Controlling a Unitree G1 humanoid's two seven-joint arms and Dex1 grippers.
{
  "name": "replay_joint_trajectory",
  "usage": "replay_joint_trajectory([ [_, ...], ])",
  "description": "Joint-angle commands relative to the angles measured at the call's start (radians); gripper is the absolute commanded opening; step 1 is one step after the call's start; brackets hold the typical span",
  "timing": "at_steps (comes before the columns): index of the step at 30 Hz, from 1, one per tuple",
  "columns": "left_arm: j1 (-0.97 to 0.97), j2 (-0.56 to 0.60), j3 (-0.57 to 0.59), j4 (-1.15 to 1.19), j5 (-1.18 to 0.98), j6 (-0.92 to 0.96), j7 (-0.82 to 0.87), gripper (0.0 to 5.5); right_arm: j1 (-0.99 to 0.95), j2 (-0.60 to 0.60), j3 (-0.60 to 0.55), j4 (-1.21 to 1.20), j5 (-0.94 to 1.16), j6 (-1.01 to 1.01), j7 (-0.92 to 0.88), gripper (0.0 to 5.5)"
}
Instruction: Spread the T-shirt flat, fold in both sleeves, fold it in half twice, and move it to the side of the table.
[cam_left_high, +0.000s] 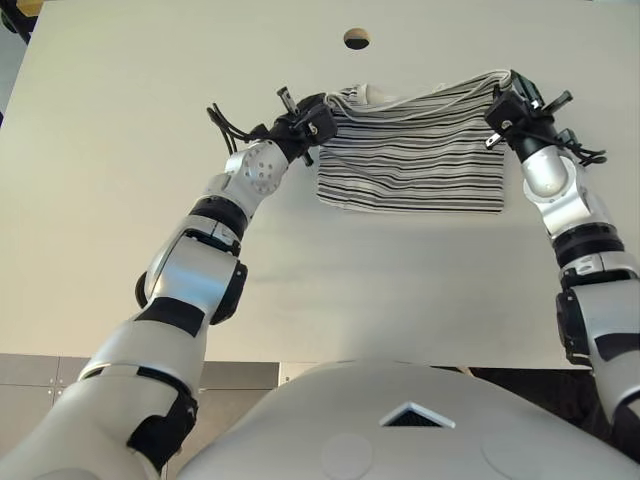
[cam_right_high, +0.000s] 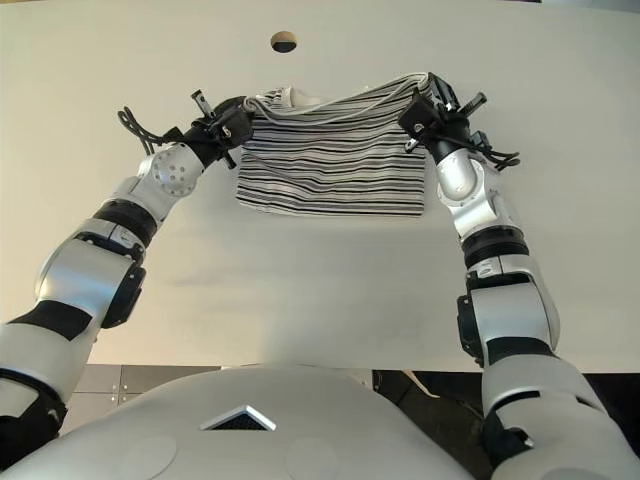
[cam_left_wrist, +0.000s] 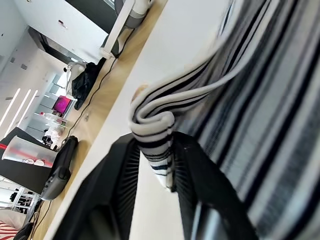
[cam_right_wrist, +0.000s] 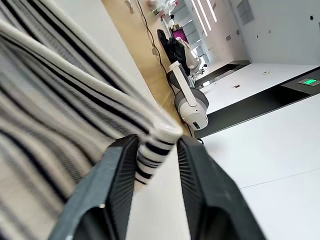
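A black-and-white striped T-shirt (cam_left_high: 415, 155) hangs between my two grippers above the far part of the white table (cam_left_high: 120, 200), its lower edge resting on the surface. My left gripper (cam_left_high: 318, 112) is shut on the shirt's left upper corner; the wrist view shows bunched striped fabric (cam_left_wrist: 152, 125) pinched between the black fingers (cam_left_wrist: 120, 175). My right gripper (cam_left_high: 508, 92) is shut on the right upper corner, with the striped hem (cam_right_wrist: 150, 145) clamped between its fingers (cam_right_wrist: 195, 170). The top edge sags slightly between the two grippers.
A round cable hole (cam_left_high: 356, 39) sits in the table just beyond the shirt. Bare table surface extends to the left, to the right (cam_right_high: 560, 110) and toward me. The near table edge (cam_left_high: 350, 362) runs below the arms.
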Motion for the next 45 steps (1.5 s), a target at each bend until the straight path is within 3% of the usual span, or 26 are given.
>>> replay_joint_trajectory([
  [1,-0.048,-0.023,0.034,0.039,-0.015,0.098,0.048,1.68,-0.107,0.034,0.006,0.132,0.015,0.022,-0.002,2.03],
  [4,-0.057,-0.015,0.118,0.053,-0.081,0.162,0.081,2.04,-0.145,0.053,-0.018,0.207,0.053,0.034,0.013,2.45],
  [7,-0.04,0.02,0.163,0.056,-0.109,0.194,0.107,2.45,-0.114,0.035,-0.029,0.19,0.078,-0.015,-0.001,2.53],
  [12,0.073,0.111,0.151,-0.022,-0.082,0.065,0.193,3.31,0.225,-0.125,0.038,-0.32,0.052,-0.168,0.159,2.53],
  [16,0.218,0.135,0.204,-0.255,-0.138,-0.088,0.238,3.34,0.458,-0.3,0.055,-0.596,-0.046,-0.096,0.302,2.53],
  [22,0.407,0.105,0.255,-0.672,-0.176,-0.058,0.233,3.34,0.448,-0.317,0.114,-0.494,-0.117,-0.049,0.331,2.53],
  [25,0.464,0.091,0.275,-0.828,-0.2,-0.01,0.212,3.34,0.474,-0.336,0.135,-0.576,-0.121,-0.065,0.367,2.53],
  [30,0.548,0.083,0.279,-0.941,-0.183,0.039,0.197,3.34,0.67,-0.451,0.133,-0.924,-0.038,-0.085,0.508,2.53],
  [34,0.577,0.091,0.313,-0.971,-0.205,0.061,0.191,3.34,0.941,-0.561,0.071,-1.313,0.078,-0.064,0.594,2.53],
  [37,0.593,0.093,0.345,-0.985,-0.222,0.07,0.19,3.34,0.885,-0.484,0.183,-1.386,0.049,-0.059,0.699,2.53],
  [41,0.586,0.088,0.358,-0.974,-0.212,0.063,0.198,3.34,0.65,-0.245,0.367,-1.24,-0.039,-0.083,0.768,2.53],
  [45,0.59,0.088,0.355,-0.978,-0.212,0.054,0.184,3.34,0.577,-0.216,0.31,-1.271,0.041,-0.075,0.762,2.53],
])
